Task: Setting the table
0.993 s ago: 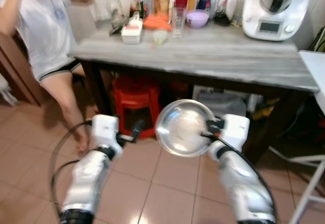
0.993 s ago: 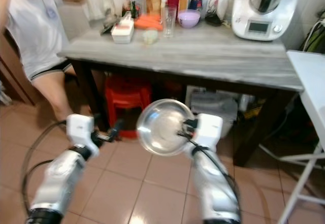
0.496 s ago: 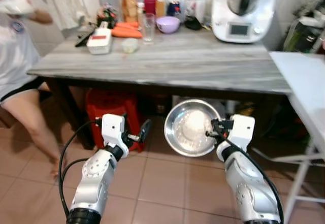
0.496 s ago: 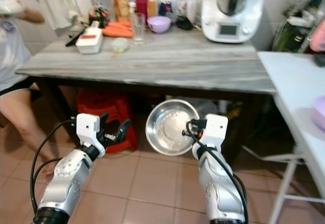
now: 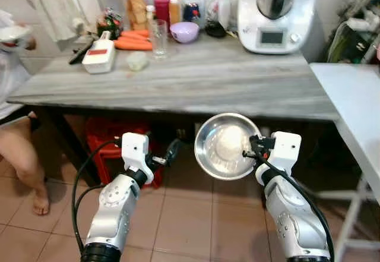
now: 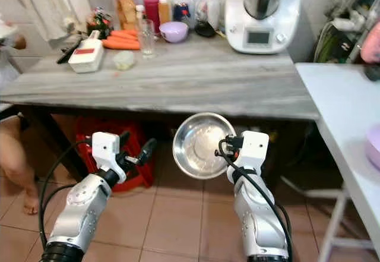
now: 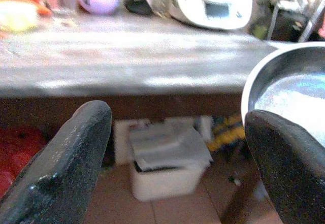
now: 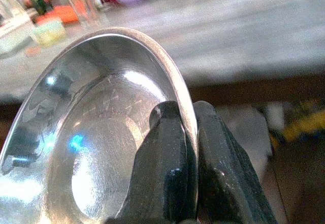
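Steel bowl, round, shiny, right tool pinching rim

Our two arms are silver and rounded, each ending in a boxy white wrist block. The left gripper and right gripper carry long black fingers. Black cables loop along both forearms, with black cuffs nearest us.
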### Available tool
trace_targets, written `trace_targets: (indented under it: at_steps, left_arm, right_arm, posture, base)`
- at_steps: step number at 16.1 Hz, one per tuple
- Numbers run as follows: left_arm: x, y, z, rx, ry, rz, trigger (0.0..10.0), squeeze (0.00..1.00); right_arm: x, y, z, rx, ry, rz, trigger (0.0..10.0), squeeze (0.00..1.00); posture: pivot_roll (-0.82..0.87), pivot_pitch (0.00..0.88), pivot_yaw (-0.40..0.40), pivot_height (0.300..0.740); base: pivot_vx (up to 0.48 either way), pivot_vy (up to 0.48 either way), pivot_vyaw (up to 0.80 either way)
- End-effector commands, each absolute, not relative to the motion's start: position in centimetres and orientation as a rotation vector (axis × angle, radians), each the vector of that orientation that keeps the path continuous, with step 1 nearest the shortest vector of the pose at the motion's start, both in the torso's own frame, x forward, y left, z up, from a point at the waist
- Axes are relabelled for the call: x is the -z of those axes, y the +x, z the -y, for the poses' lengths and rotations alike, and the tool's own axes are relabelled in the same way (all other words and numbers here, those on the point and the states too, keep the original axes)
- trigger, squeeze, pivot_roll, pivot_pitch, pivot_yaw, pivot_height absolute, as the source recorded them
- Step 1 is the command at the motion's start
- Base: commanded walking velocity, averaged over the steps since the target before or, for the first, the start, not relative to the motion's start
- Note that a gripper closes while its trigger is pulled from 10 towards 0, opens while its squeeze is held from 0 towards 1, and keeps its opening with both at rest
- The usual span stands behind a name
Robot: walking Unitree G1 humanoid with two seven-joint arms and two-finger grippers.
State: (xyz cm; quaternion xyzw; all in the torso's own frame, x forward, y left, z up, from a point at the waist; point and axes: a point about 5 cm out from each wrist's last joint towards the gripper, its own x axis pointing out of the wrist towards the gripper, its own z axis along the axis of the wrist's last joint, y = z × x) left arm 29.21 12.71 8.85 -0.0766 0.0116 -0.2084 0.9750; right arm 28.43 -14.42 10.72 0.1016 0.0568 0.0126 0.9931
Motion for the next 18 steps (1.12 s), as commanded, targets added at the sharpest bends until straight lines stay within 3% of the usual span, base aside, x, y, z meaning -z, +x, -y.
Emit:
trace_targets:
  at_steps: [1,6,18]
  left_arm:
    - [-9.6,29.5,-13.5,0.401,-0.142,-0.006,10.0,0.00]
    - [-11.0,29.6,-13.1,0.421,-0.147,0.034,10.0,0.00]
    - [-10.6,29.2,-12.9,0.443,-0.151,0.003,10.0,0.00]
  right_arm:
    - [-12.8,28.7,14.0,-0.027,0.204,-0.015,10.0,0.00]
    - [-13.5,28.1,16.3,0.033,0.141,0.040,10.0,0.00]
    - [-13.4,28.2,16.6,0.081,0.164,0.050,10.0,0.00]
  posture:
    - [0.00,0.000,0.030,0.740]
    - [0.00,0.000,0.032,0.740]
    - [0.01,0.000,0.045,0.740]
  base:
    - [0.371,0.000,0.00]
    - [0.376,0.000,0.00]
    - [0.379,0.000,0.00]
